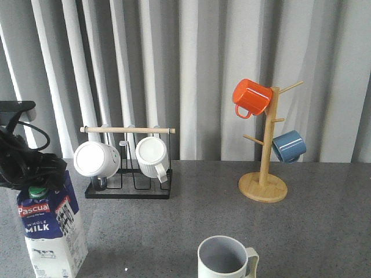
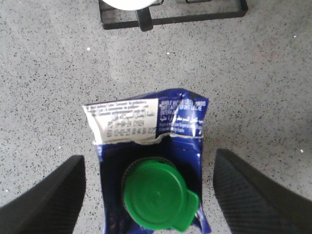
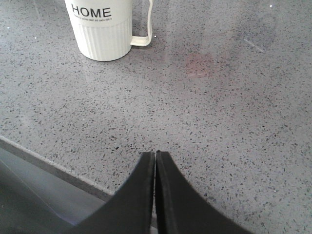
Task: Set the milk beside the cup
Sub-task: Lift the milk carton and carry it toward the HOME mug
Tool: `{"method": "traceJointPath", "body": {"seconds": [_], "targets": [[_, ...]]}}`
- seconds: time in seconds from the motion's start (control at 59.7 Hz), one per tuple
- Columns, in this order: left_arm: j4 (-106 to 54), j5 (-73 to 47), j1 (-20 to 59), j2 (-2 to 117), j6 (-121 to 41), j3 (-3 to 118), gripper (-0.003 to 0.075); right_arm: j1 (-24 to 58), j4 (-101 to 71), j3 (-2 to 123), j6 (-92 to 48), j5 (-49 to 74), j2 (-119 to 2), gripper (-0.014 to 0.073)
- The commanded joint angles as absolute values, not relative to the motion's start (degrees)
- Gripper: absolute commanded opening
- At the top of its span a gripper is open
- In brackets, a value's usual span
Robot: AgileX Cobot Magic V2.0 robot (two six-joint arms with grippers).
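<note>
The milk [image 1: 51,231], a blue and white Pascual carton with a green cap [image 2: 157,195], stands upright at the table's front left. My left gripper [image 2: 148,158] hangs open right over its top. One finger sits on each side of the gable, with bare table showing between each finger and the carton. In the front view the left gripper [image 1: 36,180] is the black mass just above the cap. The cup [image 1: 226,259], white and ribbed with a grey inside, stands at the front centre. Its "HOME" lettering faces the right wrist camera, cup [image 3: 102,29]. My right gripper [image 3: 155,153] is shut and empty, low over the table near the front edge.
A black wire rack [image 1: 128,191] with two white mugs stands behind the carton. A wooden mug tree [image 1: 264,188] at the back right carries an orange mug [image 1: 251,97] and a blue mug [image 1: 288,146]. The table's front edge [image 3: 48,165] runs close under my right gripper.
</note>
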State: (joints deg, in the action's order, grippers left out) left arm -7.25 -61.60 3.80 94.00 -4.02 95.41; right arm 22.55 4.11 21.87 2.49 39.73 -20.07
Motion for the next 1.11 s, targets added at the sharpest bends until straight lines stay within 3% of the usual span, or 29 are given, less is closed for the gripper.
{"method": "traceJointPath", "body": {"seconds": [0.0, 0.235, 0.553, 0.704, 0.905, 1.089], "targets": [[-8.01, -60.58, 3.92, 93.39, -3.57, 97.35, 0.0517, 22.64, 4.44, 23.23, 2.41, 35.75, -20.56, -0.0006], [-8.04, -61.35, 3.92, 95.51, -3.57, 97.35, 0.0459, 22.64, 4.44, 23.23, 2.41, 35.75, -20.56, -0.0006], [-11.11, -62.51, 4.08, 94.03, -3.64, 98.99, 0.0112, 22.64, 4.44, 23.23, 2.41, 35.71, -20.56, -0.0006], [-20.16, -62.92, 4.16, 93.02, -6.88, 103.66, 0.0003, 22.64, 4.44, 23.23, 2.41, 35.71, -20.56, -0.0006], [-31.92, -64.52, 6.98, 93.97, -11.33, 112.72, -0.0008, 22.64, 4.44, 23.23, 2.41, 35.71, -20.56, -0.0006], [-29.22, -67.41, 11.6, 97.32, -9.13, 119.31, -0.0008, 22.64, 4.44, 23.23, 2.41, 35.71, -20.56, -0.0006]]}}
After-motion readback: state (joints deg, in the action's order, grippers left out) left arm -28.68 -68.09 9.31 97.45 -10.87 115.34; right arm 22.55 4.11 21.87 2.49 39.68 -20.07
